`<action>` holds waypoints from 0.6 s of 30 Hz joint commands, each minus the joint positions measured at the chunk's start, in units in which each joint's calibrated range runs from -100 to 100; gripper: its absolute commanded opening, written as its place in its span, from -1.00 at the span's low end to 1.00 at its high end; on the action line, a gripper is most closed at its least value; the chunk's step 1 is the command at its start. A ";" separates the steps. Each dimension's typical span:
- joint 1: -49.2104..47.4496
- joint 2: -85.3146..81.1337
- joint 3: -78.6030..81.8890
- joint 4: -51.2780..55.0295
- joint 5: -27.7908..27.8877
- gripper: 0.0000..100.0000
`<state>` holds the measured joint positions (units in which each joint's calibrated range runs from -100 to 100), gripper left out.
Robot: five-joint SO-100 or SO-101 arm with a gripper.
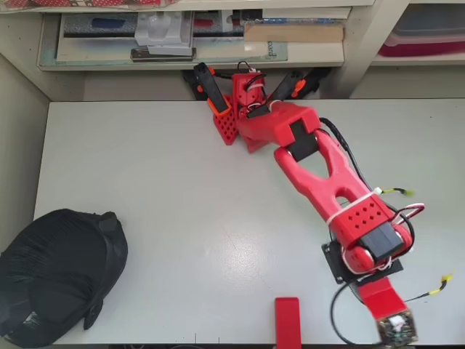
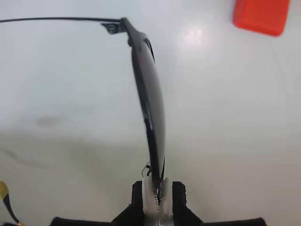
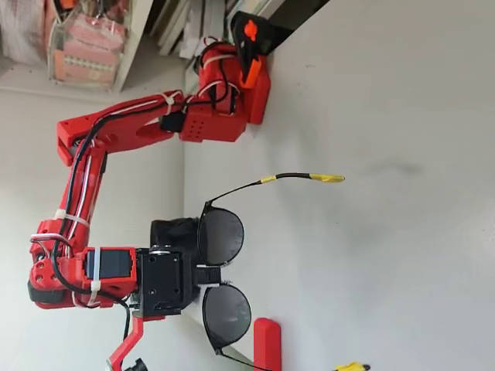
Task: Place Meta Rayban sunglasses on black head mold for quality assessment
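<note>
My gripper (image 3: 203, 274) is shut on the bridge of the sunglasses (image 3: 223, 236) and holds them off the table, lenses upright, in the fixed view, which lies on its side. Both slender arms stick out over the table, one yellow tip (image 3: 326, 178) showing clearly. In the wrist view the sunglasses (image 2: 153, 103) run edge-on away from the gripper (image 2: 157, 193). From overhead only the yellow tips (image 1: 404, 193) poke out beside the red wrist at the right front. The black head mold (image 1: 58, 276) sits at the table's front left corner, far from the gripper.
A small red block (image 1: 288, 318) lies at the table's front edge, just left of the wrist, and shows as a red block (image 2: 262, 16) in the wrist view. The arm's base (image 1: 243, 109) is clamped at the back edge. Shelves stand behind the white table (image 1: 182, 189).
</note>
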<state>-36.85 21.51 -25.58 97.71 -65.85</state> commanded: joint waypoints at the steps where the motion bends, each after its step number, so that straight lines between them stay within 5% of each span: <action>1: -2.01 -17.25 8.20 2.11 -10.23 -1.00; 13: -7.65 -21.98 15.38 -3.86 -25.90 -1.00; 18: -11.10 -22.40 23.76 -15.20 -31.21 -1.00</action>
<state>-45.30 5.63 -6.54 91.11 -92.73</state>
